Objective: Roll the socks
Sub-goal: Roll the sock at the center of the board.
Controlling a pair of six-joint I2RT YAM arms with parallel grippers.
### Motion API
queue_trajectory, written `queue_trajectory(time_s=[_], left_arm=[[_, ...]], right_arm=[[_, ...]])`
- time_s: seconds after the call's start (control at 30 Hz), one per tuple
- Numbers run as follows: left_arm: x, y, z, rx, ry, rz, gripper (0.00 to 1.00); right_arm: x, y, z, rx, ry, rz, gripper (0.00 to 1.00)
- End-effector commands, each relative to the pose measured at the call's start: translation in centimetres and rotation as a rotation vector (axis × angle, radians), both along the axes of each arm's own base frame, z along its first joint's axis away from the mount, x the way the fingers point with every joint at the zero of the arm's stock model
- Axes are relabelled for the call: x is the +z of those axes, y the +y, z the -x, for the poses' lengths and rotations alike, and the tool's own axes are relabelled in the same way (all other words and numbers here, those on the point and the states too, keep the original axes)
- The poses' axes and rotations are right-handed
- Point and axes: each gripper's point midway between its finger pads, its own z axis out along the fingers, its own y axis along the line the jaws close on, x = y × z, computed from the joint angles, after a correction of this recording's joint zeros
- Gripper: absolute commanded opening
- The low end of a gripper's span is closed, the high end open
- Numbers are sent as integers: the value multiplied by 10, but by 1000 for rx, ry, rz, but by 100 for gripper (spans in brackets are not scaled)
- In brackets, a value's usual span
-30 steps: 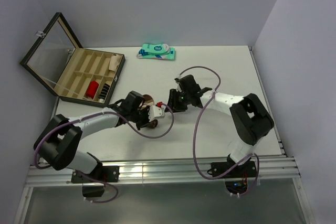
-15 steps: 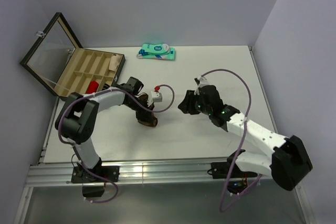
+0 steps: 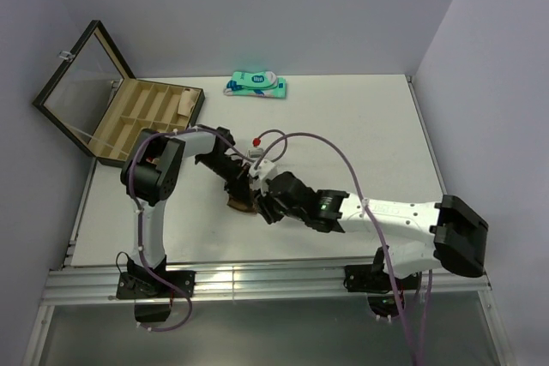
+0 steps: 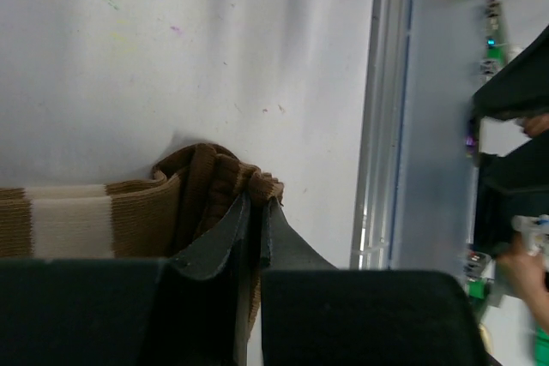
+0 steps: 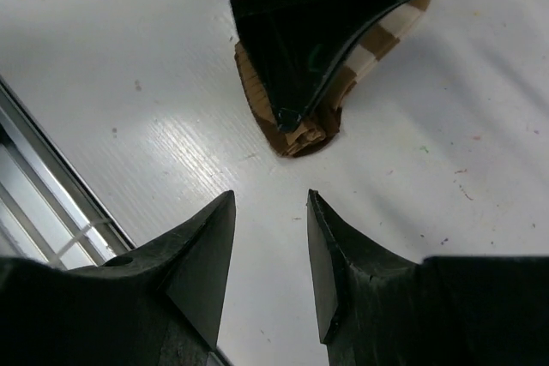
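A brown sock with tan bands (image 3: 237, 204) lies bunched on the white table, near the middle. My left gripper (image 3: 244, 188) is shut on its ribbed brown edge; in the left wrist view the sock (image 4: 193, 190) bulges just beyond the closed tips of the gripper (image 4: 257, 205). My right gripper (image 5: 269, 201) is open and empty. It hovers over bare table a short way from the sock (image 5: 302, 130), which the left fingers (image 5: 300, 49) pinch between them. In the top view the right gripper (image 3: 262, 204) sits right beside the sock.
An open wooden box (image 3: 146, 122) with compartments stands at the back left, lid raised. A flat teal-and-white package (image 3: 256, 85) lies at the back edge. The table's near edge and metal rail (image 5: 51, 212) run close to the right gripper.
The right gripper has swung left and nearer, from right of the middle to beside the sock. The left gripper stays shut on the sock, which shifted slightly toward the near edge.
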Motion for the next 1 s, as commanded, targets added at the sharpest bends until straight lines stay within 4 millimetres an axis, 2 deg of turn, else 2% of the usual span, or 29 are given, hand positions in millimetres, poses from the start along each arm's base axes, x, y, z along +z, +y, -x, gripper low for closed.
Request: queue_trajectory(time_s=[0.0, 0.03, 0.17, 0.2, 0.27, 0.3, 0.37, 0.4, 0.53, 0.83, 0.97], left_arm=[[-1, 12, 18, -71, 104, 7, 0], [0, 14, 22, -79, 166, -3, 0], [-4, 18, 26, -83, 196, -9, 0], [-4, 18, 26, -83, 195, -3, 0], [-5, 20, 28, -81, 210, -14, 0], [-5, 21, 29, -90, 213, -10, 0], [-8, 24, 33, -97, 253, -26, 0], [-9, 24, 35, -104, 255, -25, 0], [-13, 26, 38, -106, 284, -37, 1], [-21, 28, 39, -106, 323, -66, 0], [-21, 29, 39, -106, 324, -73, 0]], right_arm=[[11, 13, -8, 42, -114, 92, 47], [9, 15, -8, 50, -116, 113, 47], [-5, 36, -5, 107, -120, 200, 47], [-16, 41, 0, 128, -114, 232, 47], [-21, 50, 2, 150, -124, 259, 47], [-33, 54, 5, 165, -115, 289, 47], [-35, 61, 4, 185, -136, 315, 47], [-43, 63, 6, 200, -136, 339, 47], [-47, 77, 12, 234, -150, 354, 48], [-51, 91, 22, 281, -186, 388, 50], [-60, 93, 22, 294, -191, 440, 50]])
